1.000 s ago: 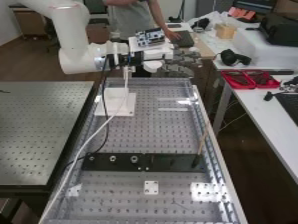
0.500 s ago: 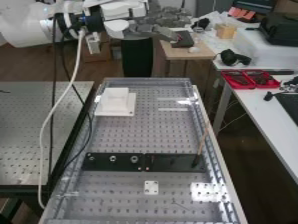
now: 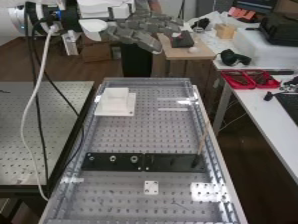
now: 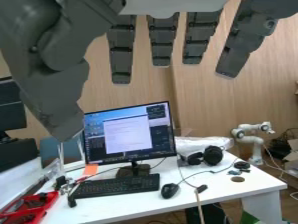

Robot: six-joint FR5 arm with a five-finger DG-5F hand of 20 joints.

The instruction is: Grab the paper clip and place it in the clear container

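Fingers (image 3: 136,37) straight and released, raised around the far end of a perforated worktop (image 3: 133,135).
Pale edges that look like the clear container (image 3: 173,109) lie on the far part of the worktop, across from a white block (image 3: 116,100). Toward the near end, beyond a small white plate (image 3: 151,187) from the black strip (image 3: 113,161), a thin mark may be the paper clip (image 3: 181,205), too small to tell.

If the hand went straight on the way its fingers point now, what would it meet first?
Probably the monitor on the white desk, judging by where the hand's fingers point, though depth is hard to tell.
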